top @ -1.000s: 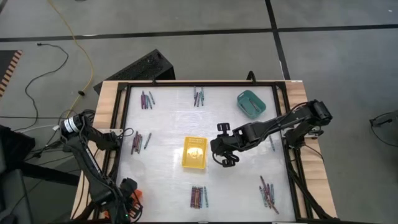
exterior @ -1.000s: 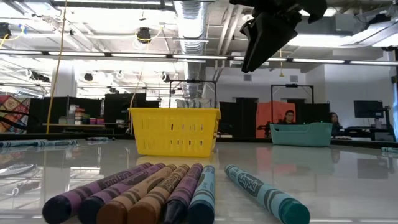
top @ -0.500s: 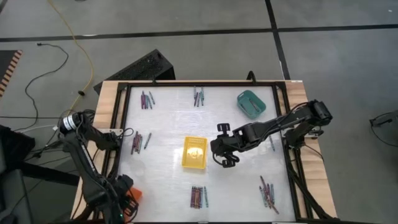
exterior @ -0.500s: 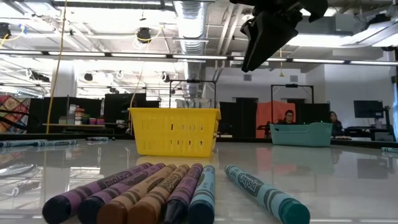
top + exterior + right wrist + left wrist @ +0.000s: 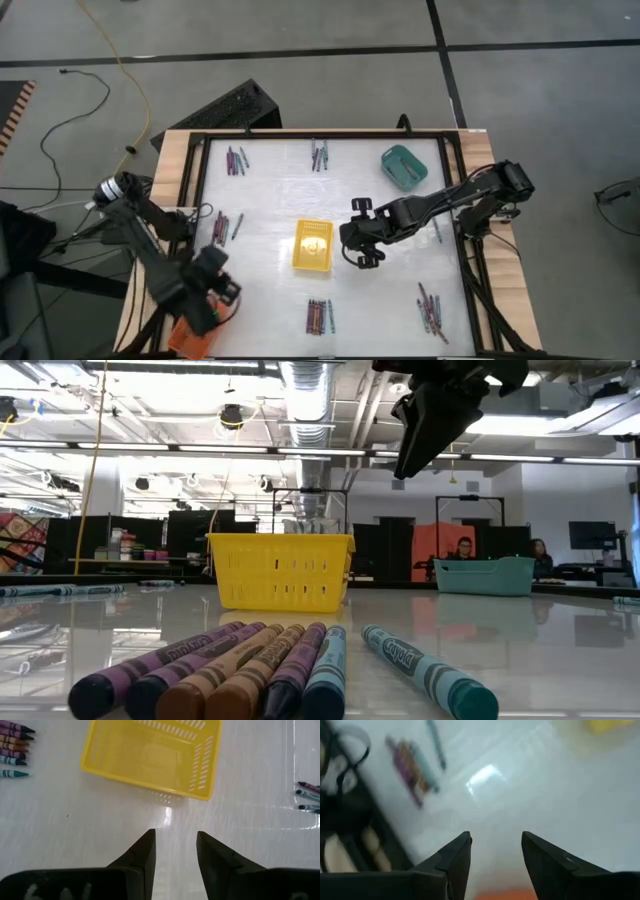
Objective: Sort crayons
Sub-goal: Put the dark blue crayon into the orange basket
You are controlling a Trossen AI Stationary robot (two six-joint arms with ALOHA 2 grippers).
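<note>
So the right gripper (image 5: pixel 366 258) is hanging over the white table (image 5: pixel 270 200) just beside the yellow basket (image 5: pixel 312 245), on its right side, with the fingers (image 5: pixel 142 852) spread a bit and nothing between them. From its own camera you look straight down past those fingers at the basket, which looks empty as far as I can tell. Over on the other side, the left gripper (image 5: pixel 215 300) sits above the near left corner of the table, right by the frame edge, and its fingers (image 5: pixel 455 857) are parted too with nothing in them, only bare tabletop and a bit of orange tray showing in the gap. There's an orange tray (image 5: pixel 188 338) partly tucked under that arm at the table's edge. Going outward, the crayons are lying in little bunches all around the table: one row (image 5: pixel 319 317) at the near edge below the basket, which is the same row (image 5: pixel 250 670) sitting big in the low view, a bunch (image 5: pixel 224 226) on the left side near the left arm, two bunches along the far edge (image 5: pixel 236 160) and (image 5: pixel 319 154), and another (image 5: pixel 432 310) at the near right corner. A teal tray (image 5: pixel 403 167) sits at the far right corner, well apart from both grippers. One of the crayons is in the teal tray from what shows.
</note>
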